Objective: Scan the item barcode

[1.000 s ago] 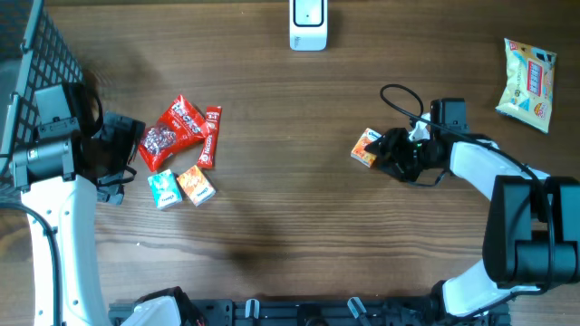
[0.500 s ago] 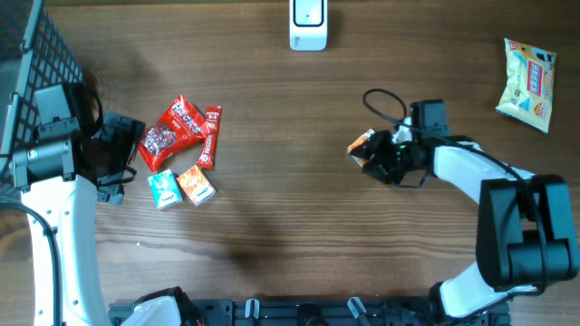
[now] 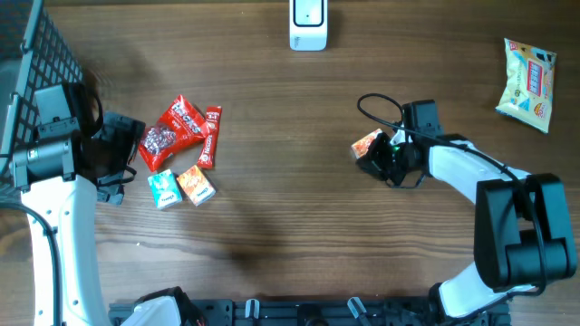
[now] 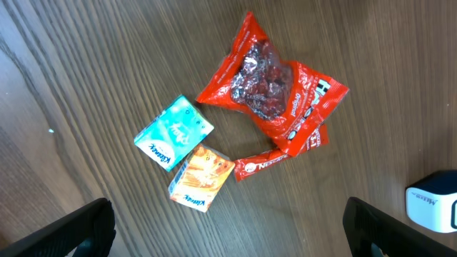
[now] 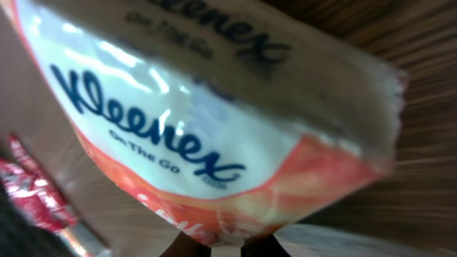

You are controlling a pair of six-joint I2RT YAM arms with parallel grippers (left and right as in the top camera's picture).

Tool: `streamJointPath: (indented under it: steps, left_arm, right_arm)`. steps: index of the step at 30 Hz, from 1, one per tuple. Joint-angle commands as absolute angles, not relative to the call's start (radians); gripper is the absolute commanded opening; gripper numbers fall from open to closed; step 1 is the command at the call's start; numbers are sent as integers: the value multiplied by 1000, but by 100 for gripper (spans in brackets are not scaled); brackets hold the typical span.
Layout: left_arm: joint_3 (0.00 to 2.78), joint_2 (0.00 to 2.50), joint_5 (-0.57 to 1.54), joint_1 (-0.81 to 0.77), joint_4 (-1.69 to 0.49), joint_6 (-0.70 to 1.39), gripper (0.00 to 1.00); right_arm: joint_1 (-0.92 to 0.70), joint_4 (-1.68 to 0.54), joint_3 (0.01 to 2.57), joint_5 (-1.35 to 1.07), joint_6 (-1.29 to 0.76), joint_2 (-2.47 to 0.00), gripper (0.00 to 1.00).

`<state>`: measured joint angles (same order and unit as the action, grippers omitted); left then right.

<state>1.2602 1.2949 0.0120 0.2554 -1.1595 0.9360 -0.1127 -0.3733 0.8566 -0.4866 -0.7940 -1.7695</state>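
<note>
The right hand (image 3: 379,154) is closed on an orange Kleenex pack (image 3: 366,143), which it holds by its right end. The pack is to the right of the middle of the desk (image 3: 290,235), tilted, and the overhead view does not tell whether it touches the wood. In the right wrist view this pack (image 5: 207,128) fills almost the whole picture, with the blue words "Kleenex On The Go" on a white band and an orange corner below. The fingers themselves I cannot make out there. A black cable (image 3: 376,101) makes a loop just behind the right hand.

The white scanner (image 3: 307,23) stands at the far edge of the desk, near the middle, well apart from the held pack. A yellow snack bag (image 3: 527,83) lies at the far right corner.

The left hand (image 3: 113,163) is at the left side, wide open and holding nothing. In the left wrist view its two fingers (image 4: 71,235) show only in the bottom corners, far from each other. Just to the right of it lies a group of goods: a red candy bag (image 3: 172,133), a red Nescafe stick (image 3: 210,138) touching that bag, a teal tissue pack (image 3: 164,189) and a small orange tissue pack (image 3: 196,185) side by side on the near side. A black wire basket (image 3: 41,54) is at the far left corner.
</note>
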Motion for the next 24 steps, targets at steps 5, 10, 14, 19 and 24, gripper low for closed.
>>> streamJointPath:
  steps: [5, 10, 14, 19, 24]
  left_arm:
    - [1263, 1296, -2, 260, -1161, 923, 100]
    - [1263, 1296, 35, 259, -1159, 864, 100]
    - [1263, 1296, 151, 259, -1139, 734, 100]
    - [1263, 1296, 378, 204, -1102, 451, 100]
    - [1263, 1297, 426, 59, -1071, 343, 100]
  right_arm:
    - [-111, -611, 1048, -342, -546, -1789, 34]
    - [-113, -683, 1127, -463, -377, -1787, 45]
    - [-106, -707, 1166, -473, -374, -1783, 45]
    - [-32, -744, 1242, -476, -368, -1740, 46]
    - [58, -797, 1322, -540, -294, -1674, 52]
